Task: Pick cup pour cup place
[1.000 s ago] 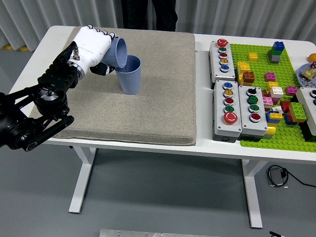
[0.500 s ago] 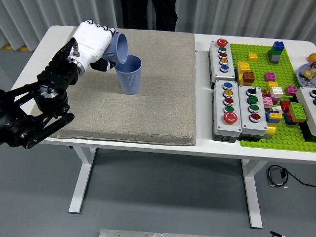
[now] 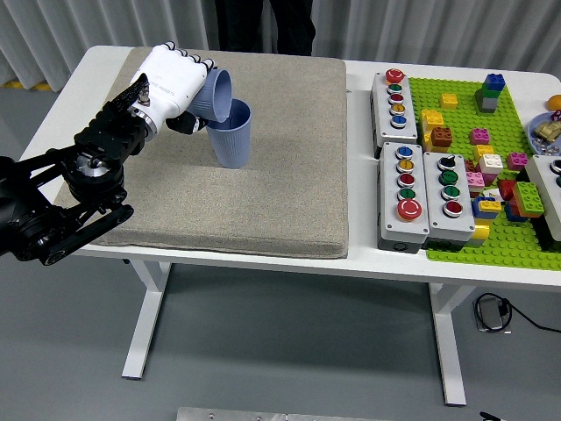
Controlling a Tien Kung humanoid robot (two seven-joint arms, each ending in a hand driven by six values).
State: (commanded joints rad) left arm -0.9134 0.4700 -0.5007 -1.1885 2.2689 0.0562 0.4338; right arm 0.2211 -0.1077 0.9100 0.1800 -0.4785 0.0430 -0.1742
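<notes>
A blue ribbed cup (image 3: 233, 138) stands upright on the grey mat (image 3: 263, 193), near the mat's middle. My left hand (image 3: 175, 83), white with black finger joints, is shut on a second blue cup (image 3: 215, 95). That cup is tipped on its side, its mouth facing right and down over the rim of the standing cup. The two cups look to be touching or nearly so at the rim. My right hand is out of view.
Three grey button boxes (image 3: 393, 98) (image 3: 404, 195) (image 3: 450, 196) sit right of the mat. A green baseplate (image 3: 517, 241) with several loose bricks lies at the far right. A person in dark clothes (image 3: 263, 22) stands at the far side.
My left hand has shifted a little to the right with the tilted cup, bringing its mouth further over the standing cup. The standing cup has not moved.
</notes>
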